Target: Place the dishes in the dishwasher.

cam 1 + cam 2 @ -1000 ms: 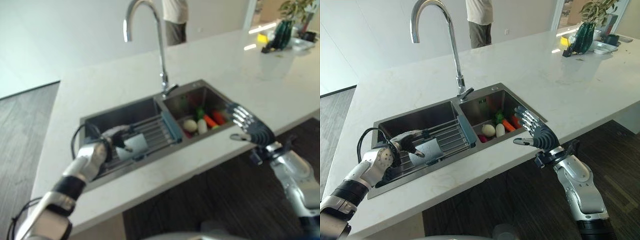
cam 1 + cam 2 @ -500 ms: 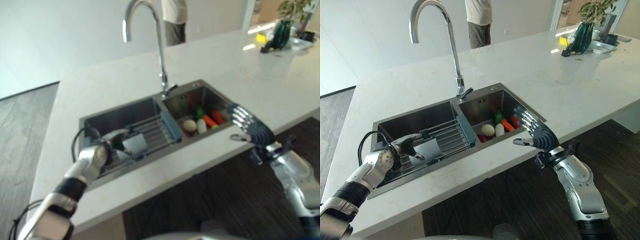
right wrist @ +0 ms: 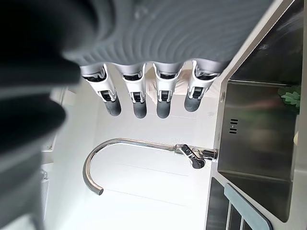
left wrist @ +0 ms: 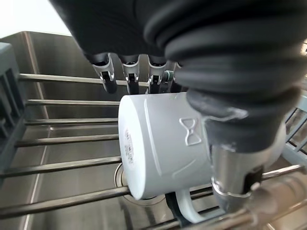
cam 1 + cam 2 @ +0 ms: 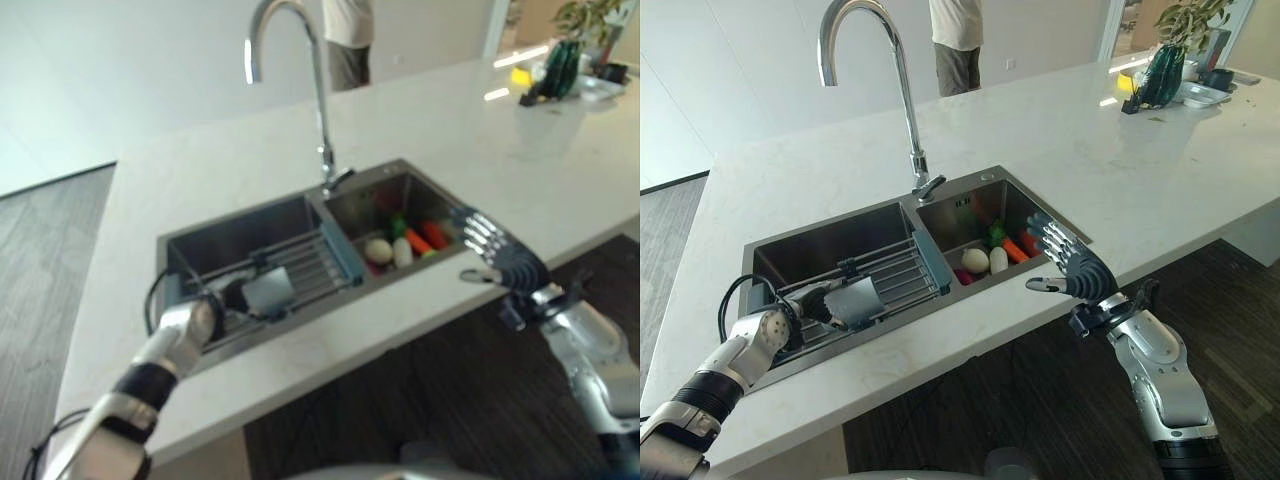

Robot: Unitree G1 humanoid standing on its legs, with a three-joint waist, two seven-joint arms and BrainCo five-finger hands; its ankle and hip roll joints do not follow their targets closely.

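Note:
A white mug [image 4: 163, 143] lies on its side on the wire rack [image 5: 890, 268] in the left basin of the steel sink [image 5: 985, 178]. My left hand [image 5: 765, 330] reaches into that basin from the front. Its fingers [image 4: 129, 72] curl behind the mug [image 5: 853, 302] and its thumb [image 4: 230, 177] is still open on the near side by the handle. My right hand [image 5: 1080, 270] hovers open over the counter's front edge, beside the right basin, with its fingers [image 3: 139, 103] straight and nothing in it.
Carrots, white vegetables and a green one [image 5: 990, 255] lie in the right basin. A tall curved faucet [image 5: 902, 100] rises behind the sink. A person [image 5: 958, 40] stands beyond the white counter [image 5: 1060, 120]. A dark vase with a plant [image 5: 1165, 70] and a tray stand far right.
My left arm has drawn back toward the sink's front edge and sunk lower, with its open fingers now around the mug on the rack. The right hand has stayed where it was.

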